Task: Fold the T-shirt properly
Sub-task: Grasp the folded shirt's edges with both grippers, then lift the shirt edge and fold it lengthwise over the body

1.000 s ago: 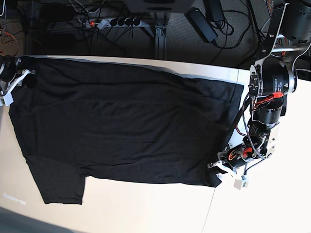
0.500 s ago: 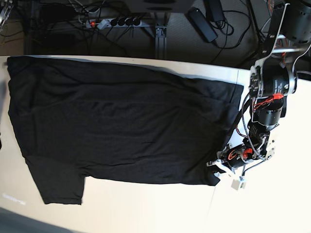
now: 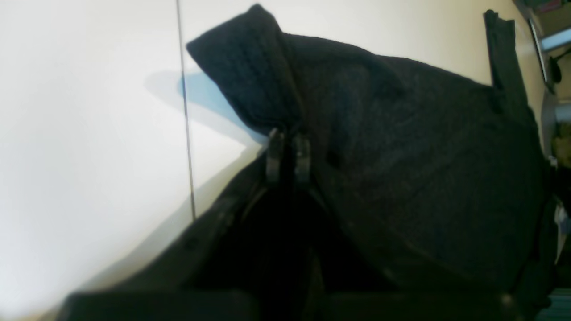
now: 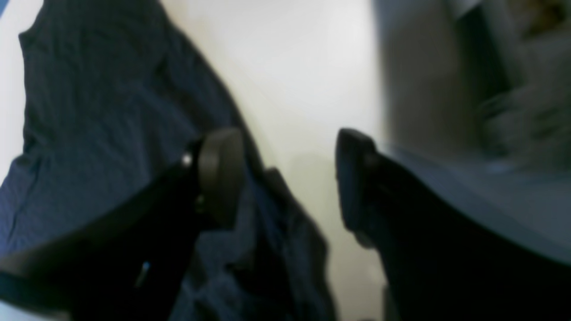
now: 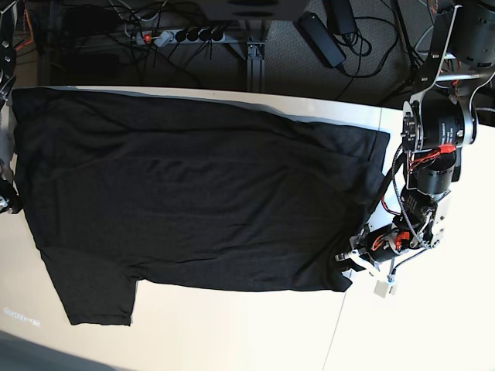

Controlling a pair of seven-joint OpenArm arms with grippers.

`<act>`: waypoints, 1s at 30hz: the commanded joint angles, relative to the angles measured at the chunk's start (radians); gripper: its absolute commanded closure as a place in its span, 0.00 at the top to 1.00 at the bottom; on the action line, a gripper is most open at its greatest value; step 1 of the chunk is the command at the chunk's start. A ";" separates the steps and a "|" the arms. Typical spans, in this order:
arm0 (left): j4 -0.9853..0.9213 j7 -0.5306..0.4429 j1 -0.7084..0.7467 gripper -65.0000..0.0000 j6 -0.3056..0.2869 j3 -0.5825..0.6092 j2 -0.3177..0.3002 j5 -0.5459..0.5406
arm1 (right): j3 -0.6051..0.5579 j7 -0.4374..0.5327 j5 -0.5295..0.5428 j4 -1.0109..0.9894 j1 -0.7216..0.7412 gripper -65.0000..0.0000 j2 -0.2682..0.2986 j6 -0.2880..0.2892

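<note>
The left tool (image 3: pixel 287 154) is pinching a corner of the T-shirt (image 5: pixel 193 193) at its hem end, the two tips pressed together on a raised peak of black cloth that is standing up off the counter (image 3: pixel 89 133). The right tool (image 4: pixel 290 178) is standing wide apart with nothing between its tips, hanging above the edge of the shirt at the other end, where cloth is giving way to bare counter (in the base view that arm is barely showing at the frame's edge).

The fabric is reading as light, soft and limp — it is tenting and creasing at the pinch rather than lifting as a sheet, so it will likely sag and drag wherever it is not being held. Corners, hem edges and shoulder seams look like the sensible places to take hold; a grip in the middle would probably only bunch it.

The shirt is lying spread flat across the counter, its long axis running side to side in the base view — hem toward the left arm, shoulders toward the right arm, and one sleeve (image 5: pixel 97 294) sticking out along the near edge.
</note>
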 commanded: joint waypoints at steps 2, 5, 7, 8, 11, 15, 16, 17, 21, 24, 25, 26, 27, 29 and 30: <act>0.003 0.031 -0.016 0.00 -0.008 0.002 -0.015 0.017 | 0.004 0.001 0.005 0.012 0.026 0.52 0.008 0.034; 0.003 0.031 -0.016 0.00 -0.008 0.002 -0.017 -0.003 | 0.004 0.006 -0.014 0.012 0.026 0.52 -0.029 0.034; 0.003 0.031 -0.016 0.00 -0.008 0.002 -0.017 -0.004 | 0.004 0.018 -0.029 0.012 0.026 0.52 -0.057 0.034; 0.003 0.031 -0.016 0.00 -0.008 0.002 -0.017 -0.005 | 0.004 0.030 -0.036 0.012 0.026 0.52 -0.071 0.034; 0.003 0.031 -0.015 0.00 -0.008 0.002 -0.017 -0.004 | 0.004 0.035 -0.043 0.012 0.029 0.52 -0.110 0.034; 0.003 0.030 -0.016 0.00 -0.008 0.002 -0.017 -0.005 | 0.004 0.034 -0.080 0.012 0.038 0.52 -0.151 0.052; 0.003 0.030 -0.016 0.00 -0.008 0.002 -0.017 -0.004 | 0.004 0.034 -0.104 0.012 0.040 0.52 -0.158 0.054; 0.003 0.027 -0.016 0.00 -0.008 0.002 -0.016 -0.005 | 0.004 0.035 -0.121 0.013 0.043 0.51 -0.161 0.054; 0.003 0.002 -0.016 0.00 -0.008 0.002 -0.017 -0.004 | 0.004 0.042 -0.131 0.028 0.042 0.21 -0.150 0.053; 0.003 -0.014 -0.019 0.00 -0.008 0.002 -0.017 -0.005 | 0.004 0.105 -0.171 0.060 0.042 0.00 -0.143 0.054; 0.003 -0.014 -0.022 0.00 -0.008 0.002 -0.018 -0.005 | 0.004 0.121 -0.177 0.072 0.042 0.00 -0.138 0.054; 0.003 -0.013 -0.026 0.00 -0.008 0.002 -0.020 -0.006 | 0.004 0.132 -0.177 0.085 0.042 0.00 -0.135 0.055; 0.003 -0.005 -0.031 0.00 -0.008 0.002 -0.024 -0.018 | 0.004 0.136 -0.177 0.100 0.042 0.00 -0.132 0.061; 0.004 0.008 -0.036 0.00 -0.008 0.002 -0.037 -0.068 | 0.004 0.131 -0.165 0.138 0.042 0.00 -0.124 0.066; 0.008 0.022 -0.039 0.00 -0.008 0.002 -0.045 -0.100 | 0.004 0.126 -0.158 0.156 0.039 0.00 -0.118 0.066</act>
